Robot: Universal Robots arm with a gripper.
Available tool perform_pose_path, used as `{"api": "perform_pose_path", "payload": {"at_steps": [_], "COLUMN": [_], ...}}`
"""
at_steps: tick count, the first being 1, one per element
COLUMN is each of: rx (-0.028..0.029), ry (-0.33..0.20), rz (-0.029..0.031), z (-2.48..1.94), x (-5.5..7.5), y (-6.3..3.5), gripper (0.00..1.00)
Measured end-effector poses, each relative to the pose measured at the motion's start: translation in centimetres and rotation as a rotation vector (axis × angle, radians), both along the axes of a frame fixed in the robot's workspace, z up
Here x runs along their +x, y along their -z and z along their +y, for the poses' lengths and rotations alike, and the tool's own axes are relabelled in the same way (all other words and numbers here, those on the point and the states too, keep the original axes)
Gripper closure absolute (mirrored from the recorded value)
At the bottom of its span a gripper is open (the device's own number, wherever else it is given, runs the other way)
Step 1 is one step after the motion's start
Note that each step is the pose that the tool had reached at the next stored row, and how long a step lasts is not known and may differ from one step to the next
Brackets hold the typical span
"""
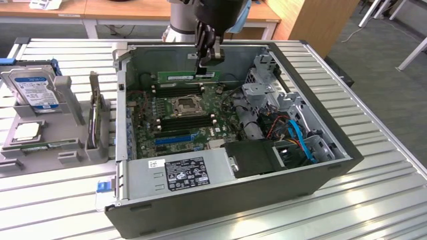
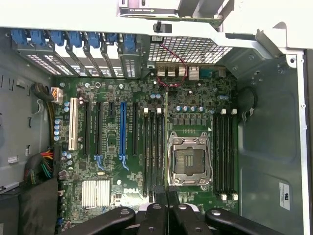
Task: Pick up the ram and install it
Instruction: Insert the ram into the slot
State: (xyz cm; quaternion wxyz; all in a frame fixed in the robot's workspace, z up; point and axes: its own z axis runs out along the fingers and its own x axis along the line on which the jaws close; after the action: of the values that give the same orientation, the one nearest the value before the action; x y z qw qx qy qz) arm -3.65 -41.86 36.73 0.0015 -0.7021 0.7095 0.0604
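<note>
The gripper (image 1: 204,66) has its fingers nearly closed, pinching the top edge of the ram (image 1: 189,75), which hangs lengthwise just beneath them over the motherboard (image 1: 217,93) inside the open computer case (image 1: 233,200)

Your arm (image 1: 181,22) runs out past the exterior view's top edge. The hand (image 1: 203,67) covers part of the ram (image 1: 173,76) where it grips. In the wrist view the fingers (image 2: 155,218) are cut by the frame, and the case-wall label (image 1: 187,172) prints too small to read.
</note>
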Motion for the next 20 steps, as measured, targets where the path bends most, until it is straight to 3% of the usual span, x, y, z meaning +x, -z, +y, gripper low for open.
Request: {"api": "perform_pose_path", "payload": {"at_steps": [9, 20], "rx": [0.0001, 0.0], "ry": [0.0, 0.0], "rz": [0.0, 0.0], "z": [0.0, 0.0], "x": [0.0, 0.0], "y": [0.09, 1.81], "gripper": [0.88, 0.88]}}
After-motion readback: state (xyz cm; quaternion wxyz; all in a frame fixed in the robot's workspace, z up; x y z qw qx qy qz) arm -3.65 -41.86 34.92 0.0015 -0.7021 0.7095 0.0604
